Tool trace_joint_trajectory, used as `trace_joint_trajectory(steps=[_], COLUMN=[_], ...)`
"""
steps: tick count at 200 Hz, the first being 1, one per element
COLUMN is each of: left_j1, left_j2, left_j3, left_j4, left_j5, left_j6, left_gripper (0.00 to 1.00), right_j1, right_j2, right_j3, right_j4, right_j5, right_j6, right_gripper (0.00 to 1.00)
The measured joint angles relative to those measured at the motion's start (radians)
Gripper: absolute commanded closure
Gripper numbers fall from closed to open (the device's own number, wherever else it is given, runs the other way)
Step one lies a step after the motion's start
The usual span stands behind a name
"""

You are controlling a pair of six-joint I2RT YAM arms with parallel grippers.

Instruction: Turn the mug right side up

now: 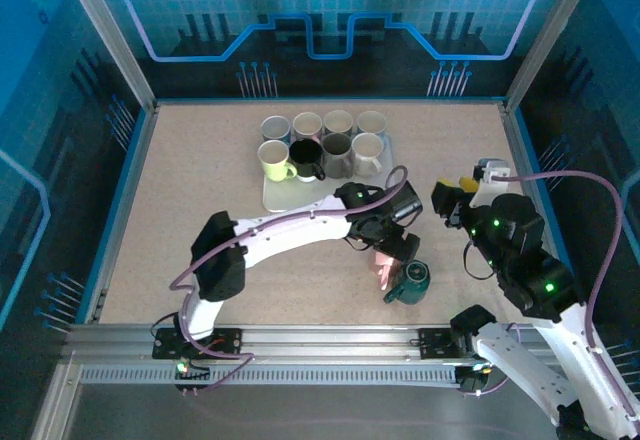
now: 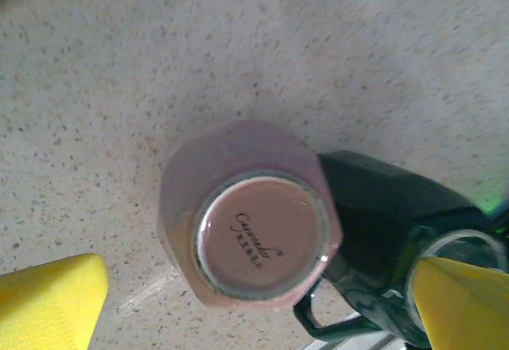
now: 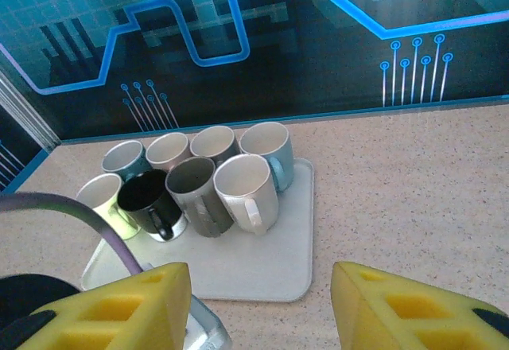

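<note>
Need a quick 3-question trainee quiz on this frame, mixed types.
1. True or false: the pink mug stands base up on the table.
2. How many mugs sit on the tray? A) six B) eight C) ten
3. Fill in: the left gripper hangs over the pink mug with its jaws ____.

Key: 1 true; 2 B; 3 open.

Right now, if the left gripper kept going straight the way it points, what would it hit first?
Most likely the upturned base of the pink mug, centred ahead of the open left gripper.
</note>
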Motion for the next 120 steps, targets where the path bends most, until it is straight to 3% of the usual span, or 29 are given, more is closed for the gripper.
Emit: trace_joint_trajectory(steps=[120], left_j1=[0.069], left_j2=[0.102], left_j3=[0.020], left_j4=[-0.035], left_j5=[0.050], left_j6=[-0.003], left_gripper=[0.01], right_j1=[-0.006], right_j2=[-0.024], right_j3=[-0.112], right_j4=[0.016], right_j5=[-0.078], right_j6=[0.000], right_gripper=[0.47])
